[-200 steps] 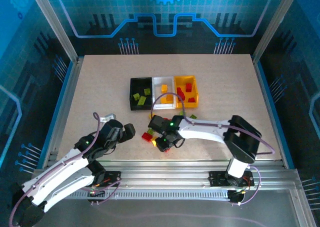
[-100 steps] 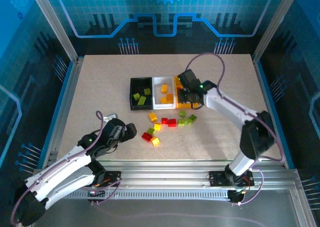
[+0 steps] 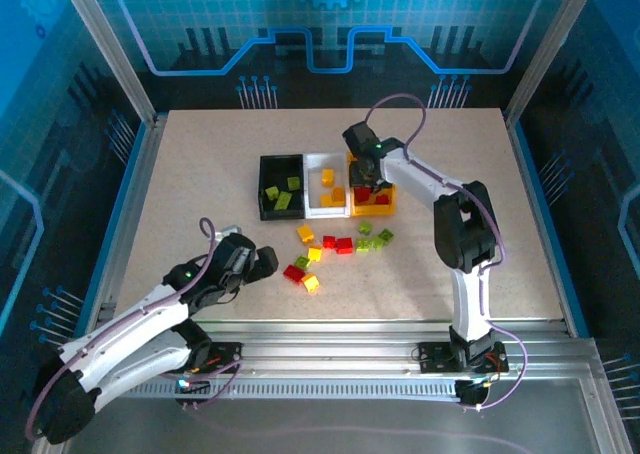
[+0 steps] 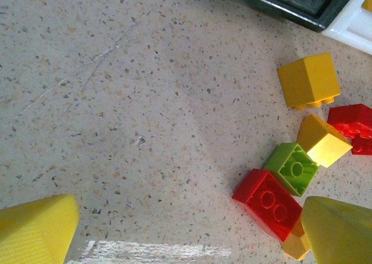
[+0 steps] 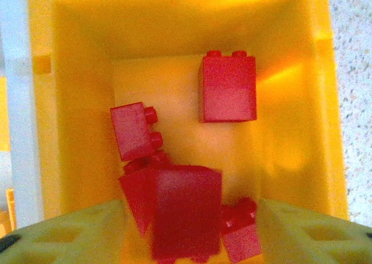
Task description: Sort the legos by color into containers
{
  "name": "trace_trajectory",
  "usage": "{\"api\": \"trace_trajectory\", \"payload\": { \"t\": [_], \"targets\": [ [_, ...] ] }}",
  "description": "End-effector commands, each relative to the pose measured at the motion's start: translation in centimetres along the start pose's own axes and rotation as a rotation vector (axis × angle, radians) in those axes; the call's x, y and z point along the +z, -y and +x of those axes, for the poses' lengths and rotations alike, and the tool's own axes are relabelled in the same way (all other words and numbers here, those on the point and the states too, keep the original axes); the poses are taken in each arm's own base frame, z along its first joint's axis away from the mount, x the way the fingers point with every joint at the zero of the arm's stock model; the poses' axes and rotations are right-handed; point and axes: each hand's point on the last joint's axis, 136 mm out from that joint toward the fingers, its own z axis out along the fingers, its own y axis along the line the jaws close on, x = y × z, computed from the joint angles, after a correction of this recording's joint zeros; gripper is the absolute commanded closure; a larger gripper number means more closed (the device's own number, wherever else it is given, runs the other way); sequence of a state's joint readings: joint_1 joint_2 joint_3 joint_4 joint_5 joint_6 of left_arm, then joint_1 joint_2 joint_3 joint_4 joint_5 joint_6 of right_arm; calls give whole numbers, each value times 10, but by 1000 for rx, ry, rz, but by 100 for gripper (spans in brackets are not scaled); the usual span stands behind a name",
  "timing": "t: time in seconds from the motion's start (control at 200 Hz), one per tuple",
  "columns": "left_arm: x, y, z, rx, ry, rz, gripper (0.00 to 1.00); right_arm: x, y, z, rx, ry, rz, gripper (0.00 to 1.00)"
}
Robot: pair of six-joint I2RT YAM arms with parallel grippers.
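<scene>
Right tool (image 3: 366, 182) sits over the yellow bin (image 3: 391, 190), the rightmost of three joined bins at mid worktop (image 3: 200, 174). In the right wrist view the tool (image 5: 186, 238) is spread wide, with its fingers (image 5: 64, 232) at the two lower corners of the frame. A blurred red brick (image 5: 186, 211) shows between them with a gap on each side, touching neither finger. Whether it rests on the bin floor I cannot tell.

On the bin floor beyond it are an upright red brick (image 5: 228, 89) near the far wall and a tilted red brick (image 5: 133, 130) by the left wall. One more red brick (image 5: 241, 236) is at the near right.

Black bin (image 3: 283, 158) holds green bricks (image 3: 283, 202). White bin (image 3: 327, 157) holds orange bricks (image 3: 338, 195).

Left tool (image 3: 262, 262) is low over the worktop, just left of the loose pile. The left wrist view shows this tool (image 4: 186, 238) wide open and gripping nothing. Its right finger (image 4: 337, 232) overlaps a small orange brick (image 4: 295, 248) and ends just beside a flat red brick (image 4: 268, 197).

Loose bricks near it:
- green brick (image 4: 293, 168), touching that flat red brick
- two yellow bricks (image 4: 308, 81), one of them tilted
- another red brick (image 4: 354, 127) at the frame edge

From above, the pile (image 3: 344, 245) lies just in front of the bins, mixing red, yellow and green.
</scene>
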State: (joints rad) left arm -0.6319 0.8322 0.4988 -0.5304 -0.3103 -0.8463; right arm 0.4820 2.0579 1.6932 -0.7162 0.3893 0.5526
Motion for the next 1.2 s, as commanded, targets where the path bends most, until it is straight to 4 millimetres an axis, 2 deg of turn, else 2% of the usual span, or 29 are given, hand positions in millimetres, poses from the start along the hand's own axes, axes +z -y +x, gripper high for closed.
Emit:
{"api": "trace_trajectory", "payload": {
  "t": [0.0, 0.15, 0.245, 0.395, 0.495, 0.625, 0.705, 0.78, 1.051, 1.196],
  "targets": [
    [-2, 16, -7, 23, -4, 45, 1, -11, -2, -12, 34, 24, -23, 29],
    [7, 27, -4, 62, -41, 62, 1, -39, -11, -17, 32, 75, -84, 27],
    [17, 40, 1, 98, -87, 90, 1, -57, -18, -10, 23, 98, -129, 27],
    [40, 62, 14, 144, -203, 109, 30, -75, -21, 13, -3, 104, -161, 27],
    [54, 70, 23, 175, -255, 92, 30, -80, -13, 25, 14, 100, -169, 27],
    [62, 64, 32, 199, -281, 39, 29, -80, 1, 37, 34, 93, -160, 27],
    [62, 53, 37, 198, -294, -6, 35, -79, 8, 42, 46, 85, -156, 26],
    [59, 45, 41, 196, -300, -15, 37, -79, 12, 44, 59, 84, -156, 26],
    [60, 28, 60, 203, -357, -37, 42, -80, 16, 39, 87, 96, -160, 26],
    [64, 12, 60, 227, -373, -140, 46, -85, 17, 37, 94, 108, -165, 26]
  ]
}}
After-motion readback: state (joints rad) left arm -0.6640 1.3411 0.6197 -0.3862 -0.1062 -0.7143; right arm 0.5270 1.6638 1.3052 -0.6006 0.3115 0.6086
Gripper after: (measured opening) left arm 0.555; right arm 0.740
